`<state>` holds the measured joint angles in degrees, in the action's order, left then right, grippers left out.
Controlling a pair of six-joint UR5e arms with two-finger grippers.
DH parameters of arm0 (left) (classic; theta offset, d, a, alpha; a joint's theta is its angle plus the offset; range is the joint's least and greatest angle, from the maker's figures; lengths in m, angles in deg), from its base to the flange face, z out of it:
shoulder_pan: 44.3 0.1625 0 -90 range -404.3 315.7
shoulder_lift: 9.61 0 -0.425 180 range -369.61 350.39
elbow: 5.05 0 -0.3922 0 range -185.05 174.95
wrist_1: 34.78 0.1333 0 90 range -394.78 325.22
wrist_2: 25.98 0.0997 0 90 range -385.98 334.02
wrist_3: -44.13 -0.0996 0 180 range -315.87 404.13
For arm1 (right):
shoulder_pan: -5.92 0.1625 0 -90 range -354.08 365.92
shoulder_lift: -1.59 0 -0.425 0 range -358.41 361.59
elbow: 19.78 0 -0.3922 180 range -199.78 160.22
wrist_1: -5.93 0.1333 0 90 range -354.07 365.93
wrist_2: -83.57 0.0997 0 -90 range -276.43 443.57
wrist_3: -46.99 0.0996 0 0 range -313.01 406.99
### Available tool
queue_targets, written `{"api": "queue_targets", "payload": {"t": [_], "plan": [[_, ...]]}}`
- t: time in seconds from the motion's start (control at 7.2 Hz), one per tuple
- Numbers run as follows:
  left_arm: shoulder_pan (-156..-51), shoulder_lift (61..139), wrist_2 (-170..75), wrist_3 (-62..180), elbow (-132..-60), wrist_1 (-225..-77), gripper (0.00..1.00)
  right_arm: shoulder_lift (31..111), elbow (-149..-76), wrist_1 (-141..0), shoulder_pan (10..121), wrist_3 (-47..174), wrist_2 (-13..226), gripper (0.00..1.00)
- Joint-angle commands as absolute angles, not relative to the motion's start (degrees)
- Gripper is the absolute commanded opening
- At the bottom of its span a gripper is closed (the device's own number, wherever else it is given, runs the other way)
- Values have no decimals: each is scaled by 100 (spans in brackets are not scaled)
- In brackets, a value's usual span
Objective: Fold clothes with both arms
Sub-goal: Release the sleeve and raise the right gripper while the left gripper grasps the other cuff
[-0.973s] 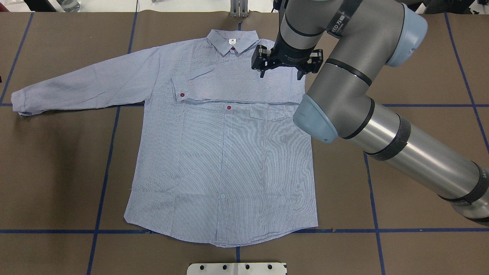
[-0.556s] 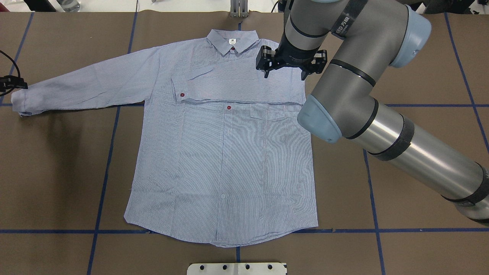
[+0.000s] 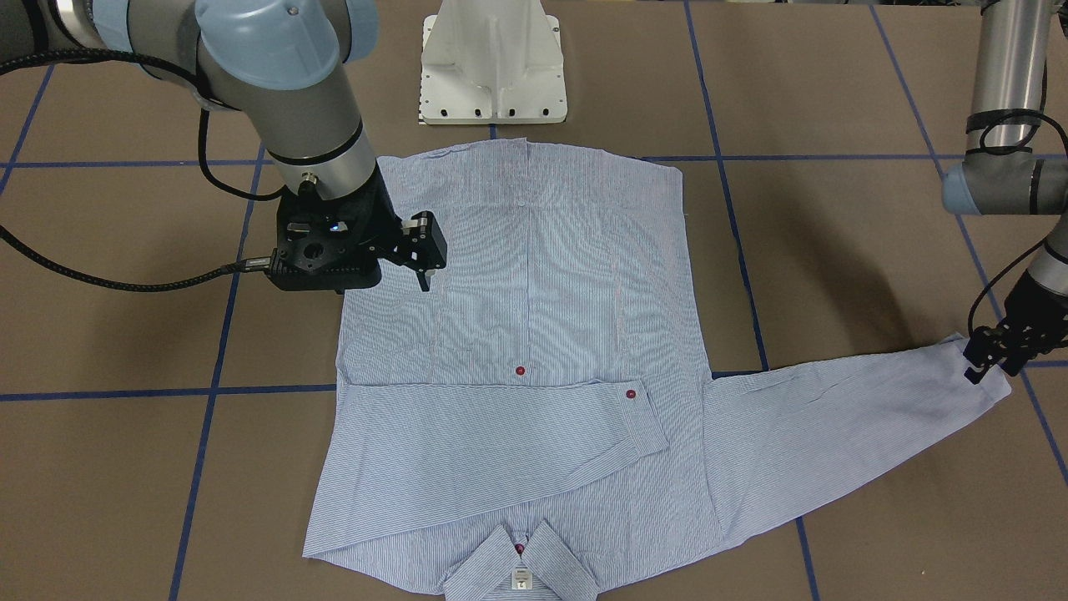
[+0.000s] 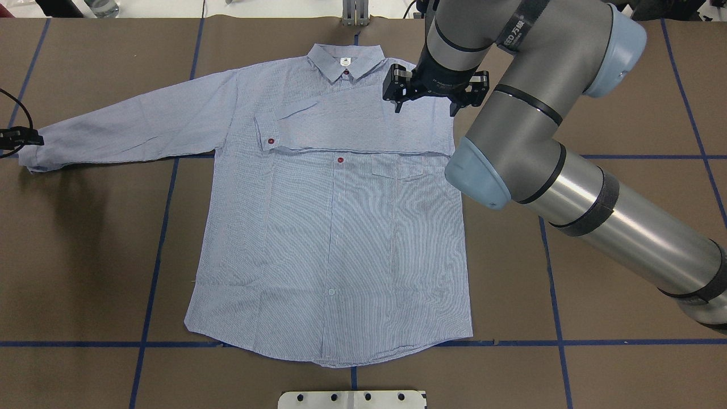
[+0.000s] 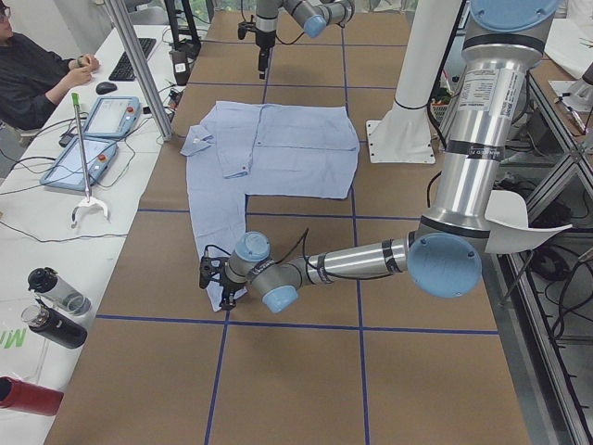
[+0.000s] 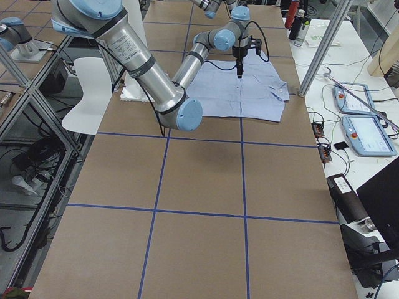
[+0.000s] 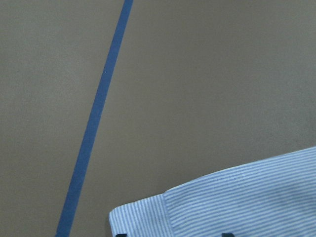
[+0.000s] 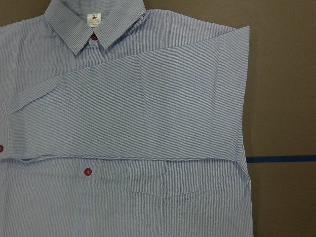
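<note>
Front-facing: the shirt [image 3: 534,275] lies flat on the table [image 3: 834,250]. The left gripper [image 3: 989,367] sits at the outstretched cuff [image 3: 980,392].

Overhead: the right gripper [image 4: 426,109] hovers with its jaws wide apart. The folded sleeve [image 4: 352,122] lies beneath them.

Left wrist: the cuff's edge lies under and between two dark fingertips [image 7: 224,234], so those jaws seem parted, though little shows.

Right wrist: the sleeve crosses the chest below the collar [image 8: 94,24].

1 light blue, white-striped long-sleeved shirt [image 4: 335,238]. On it: 3 dark red round buttons [image 4: 340,161], 1 pale button [image 4: 331,291], 1 white neck label [image 4: 344,61], 1 chest pocket [image 4: 397,169]. 2 silver-grey jointed robot arms: right arm [image 4: 568,170], left arm [image 3: 1010,75]. 2 black two-finger grippers: right gripper [image 4: 425,110], left gripper [image 3: 987,367]. 1 white pedestal base [image 3: 494,63]. 1 seated person [image 5: 28,74].
</note>
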<state>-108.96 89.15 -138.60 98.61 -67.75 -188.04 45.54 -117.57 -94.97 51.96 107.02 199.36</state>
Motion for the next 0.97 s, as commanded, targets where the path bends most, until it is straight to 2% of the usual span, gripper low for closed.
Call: {"api": "queue_targets", "payload": {"t": [0.0, 0.28, 0.83], "plan": [[-10898, 8822, -13840, 9853, -6763, -18806, 70, 4563, -11760, -9497, 5206, 10702, 19923, 100], [-10907, 8822, -13840, 9897, -6772, -18806, 61, 4563, -11760, -9497, 5206, 10702, 19923, 100], [-10907, 8822, -13831, 9923, -6772, -18806, 56, 4554, -11769, -9497, 5206, 10711, 19914, 100]]}}
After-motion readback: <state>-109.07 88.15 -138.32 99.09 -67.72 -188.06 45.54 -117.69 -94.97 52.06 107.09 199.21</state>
